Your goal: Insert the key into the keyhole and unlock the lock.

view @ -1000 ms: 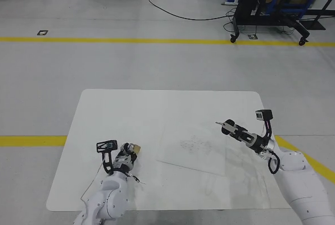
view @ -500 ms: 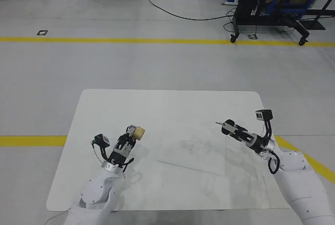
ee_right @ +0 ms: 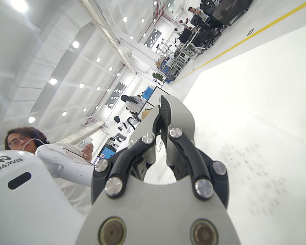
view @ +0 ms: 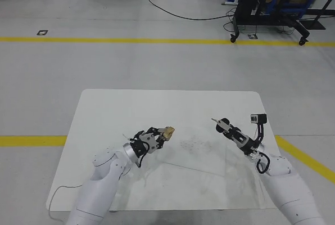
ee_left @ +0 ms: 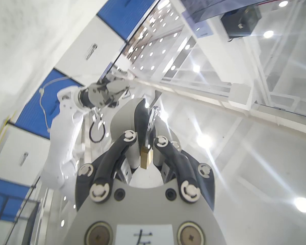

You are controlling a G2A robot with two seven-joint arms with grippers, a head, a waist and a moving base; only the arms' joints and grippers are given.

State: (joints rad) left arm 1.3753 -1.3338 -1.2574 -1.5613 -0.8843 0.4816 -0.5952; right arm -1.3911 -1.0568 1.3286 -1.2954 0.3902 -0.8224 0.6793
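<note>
Closest in, the left gripper (ee_left: 150, 114) has its jaws closed tight on the lock (ee_left: 146, 158). The brass body sits out at the fingertips and the shackle shows between them; the keyhole face cannot be made out. Out beyond those jaws and well apart from them, above the table (view: 117, 107), the right gripper (view: 220, 125) has its jaws pinched together on the key (view: 214, 120), with a thin sliver of blade jutting past the tips toward the lock. Judging by that gap, the step in hand is bringing the two together. To do it well, I would first turn the lock so the keyhole squarely faces the blade, then line the blade along the keyhole's axis before closing in. The advance should be slow, and the lock held firm so it cannot pivot between the pads when the key turns.
</note>
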